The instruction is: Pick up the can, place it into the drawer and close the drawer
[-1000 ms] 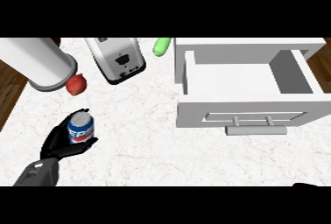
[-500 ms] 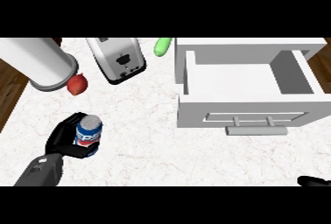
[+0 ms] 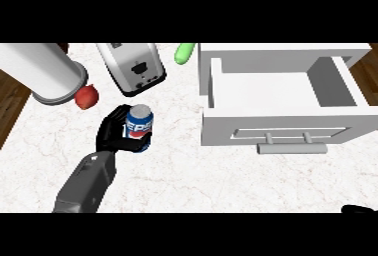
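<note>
A blue Pepsi can [image 3: 139, 126] stands upright above the white marble counter, left of centre. My left hand [image 3: 118, 132] is curled round it from the left and behind, its grey forearm coming up from the lower left. The white drawer [image 3: 284, 95] at the upper right is pulled open, its inside bare, with a bar handle [image 3: 291, 148] on its front. Just a black tip of my right hand [image 3: 360, 210] shows at the lower right edge; whether its fingers are open or shut is hidden.
A large white cylinder [image 3: 40, 72] lies at the upper left with a red fruit [image 3: 86, 97] beside it. A silver toaster [image 3: 133, 67] sits behind the can. A green vegetable [image 3: 184, 52] lies at the back next to the drawer.
My left hand has carried the can to the right and farther back, toward the toaster and drawer. The right hand's tip has stayed in view at the lower right.
</note>
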Tool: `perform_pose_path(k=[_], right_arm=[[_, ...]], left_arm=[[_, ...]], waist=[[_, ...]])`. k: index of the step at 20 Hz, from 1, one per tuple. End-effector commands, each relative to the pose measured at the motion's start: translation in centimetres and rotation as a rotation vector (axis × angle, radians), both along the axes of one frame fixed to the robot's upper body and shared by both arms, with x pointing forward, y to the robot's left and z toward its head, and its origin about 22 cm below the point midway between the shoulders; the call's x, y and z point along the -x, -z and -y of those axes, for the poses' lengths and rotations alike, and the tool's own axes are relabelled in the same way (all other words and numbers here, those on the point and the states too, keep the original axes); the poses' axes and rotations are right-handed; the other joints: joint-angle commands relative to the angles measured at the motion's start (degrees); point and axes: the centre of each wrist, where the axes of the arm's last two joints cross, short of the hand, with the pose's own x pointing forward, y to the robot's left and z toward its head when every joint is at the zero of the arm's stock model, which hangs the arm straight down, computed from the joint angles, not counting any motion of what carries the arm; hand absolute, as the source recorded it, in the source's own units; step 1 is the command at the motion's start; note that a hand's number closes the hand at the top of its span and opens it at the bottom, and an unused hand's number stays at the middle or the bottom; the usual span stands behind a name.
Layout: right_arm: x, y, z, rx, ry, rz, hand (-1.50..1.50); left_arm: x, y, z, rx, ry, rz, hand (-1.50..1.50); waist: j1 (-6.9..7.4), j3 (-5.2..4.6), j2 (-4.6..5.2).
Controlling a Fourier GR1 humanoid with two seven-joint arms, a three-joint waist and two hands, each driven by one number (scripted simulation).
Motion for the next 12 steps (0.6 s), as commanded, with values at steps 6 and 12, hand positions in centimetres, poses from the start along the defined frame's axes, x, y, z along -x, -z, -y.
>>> perform_pose_path(k=[6,12], right_arm=[[0.5,0.0,0.0,0.025,0.04,-0.019,-1.5],[0.0,0.1,-1.7,0.006,0.032,0.011,-1.5]], left_arm=[[-4.2,-6.2,4.5,-0.001,0.072,0.025,1.5],[-7.6,-13.3,9.2,-0.057,0.129,0.087,1.5]], waist=[[1.22,0.11,-0.53],[0.59,0.09,-0.53]])
